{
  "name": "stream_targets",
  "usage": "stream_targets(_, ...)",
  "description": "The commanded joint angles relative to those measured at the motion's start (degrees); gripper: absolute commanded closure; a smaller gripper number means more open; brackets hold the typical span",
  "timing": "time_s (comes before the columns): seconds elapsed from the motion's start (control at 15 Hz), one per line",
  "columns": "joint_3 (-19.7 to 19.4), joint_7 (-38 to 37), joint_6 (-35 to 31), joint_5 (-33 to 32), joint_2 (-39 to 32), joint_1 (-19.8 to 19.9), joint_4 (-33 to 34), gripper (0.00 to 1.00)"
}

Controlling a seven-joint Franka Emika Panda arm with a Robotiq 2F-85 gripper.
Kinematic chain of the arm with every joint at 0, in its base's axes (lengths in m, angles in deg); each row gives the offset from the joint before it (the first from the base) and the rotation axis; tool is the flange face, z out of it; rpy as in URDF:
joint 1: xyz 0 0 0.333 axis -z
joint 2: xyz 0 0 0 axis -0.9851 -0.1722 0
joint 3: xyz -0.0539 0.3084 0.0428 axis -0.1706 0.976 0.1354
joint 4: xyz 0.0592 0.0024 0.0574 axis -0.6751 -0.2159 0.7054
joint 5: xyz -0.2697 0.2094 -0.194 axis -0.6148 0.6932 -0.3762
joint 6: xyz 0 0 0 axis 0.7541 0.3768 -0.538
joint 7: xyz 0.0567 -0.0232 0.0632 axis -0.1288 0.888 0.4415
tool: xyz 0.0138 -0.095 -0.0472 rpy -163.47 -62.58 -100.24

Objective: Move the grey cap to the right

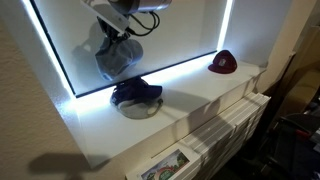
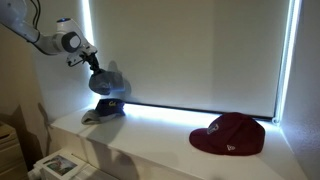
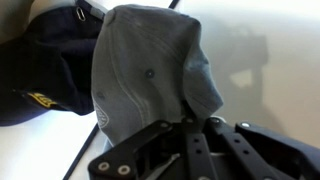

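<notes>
While the tool [image 1: 118,36] gripped the grey cap [image 1: 115,60], the cap hung in the air off the desk [image 1: 205,92], just above the navy cap [image 1: 136,92]. The two did not touch

Tool state: jaws closed down on the cap's fabric, almost no gap between them. In the wrist view the fingers [image 3: 205,135] met at the lower edge of the crown [image 3: 150,75], with stitched panels and eyelets facing the camera

Navy cap sat on top of a pale cap [image 1: 135,110], both on the white desk, directly under the held one. In the wrist view the navy cap [image 3: 50,75] showed beside the grey one, with a small yellow mark low on its side

Maroon cap [image 2: 228,133] lay on the same desk, well apart from the stack, near the far corner in both exterior views

Arm [image 2: 40,35] came in from above the stack, in front of a backlit blind [image 2: 190,50]

Printed sheets [image 1: 160,168] lay on a lower surface below the desk edge
</notes>
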Motion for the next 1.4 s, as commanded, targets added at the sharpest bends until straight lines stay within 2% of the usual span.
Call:
stream_targets(0.0,-14.2,-11.4,-8.9,-6.3,6.9,-13.6,-14.0,0.99)
stream_targets(0.13,-24.2,-18.3,-13.8,-8.0,7.4,-21.6,-20.3,0.99)
stream_targets(0.27,-33.2,-26.4,-18.7,-11.8,6.5,-27.9,-27.1,0.99)
stream_targets(0.53,-51.9,-33.4,-25.9,-6.0,0.1,-42.2,-42.1,0.99)
stream_targets(0.67,-57.2,-32.8,-29.7,0.4,-2.7,-46.4,-49.7,0.99)
stream_targets(0.73,-58.2,-31.9,-34.7,3.7,-1.8,-47.6,-53.7,0.99)
stream_targets(0.93,-63.2,-20.8,-49.1,3.0,10.2,-54.7,-59.9,0.99)
stream_targets(1.0,-71.4,-26.8,-42.2,-3.8,6.2,-61.2,-57.0,0.99)
stream_targets(1.07,-74.5,-25.2,-42.8,-6.1,8.3,-64.1,-57.9,0.99)
stream_targets(1.33,-93.5,-21.9,-40.9,-15.4,12.8,-82.3,-55.6,0.99)
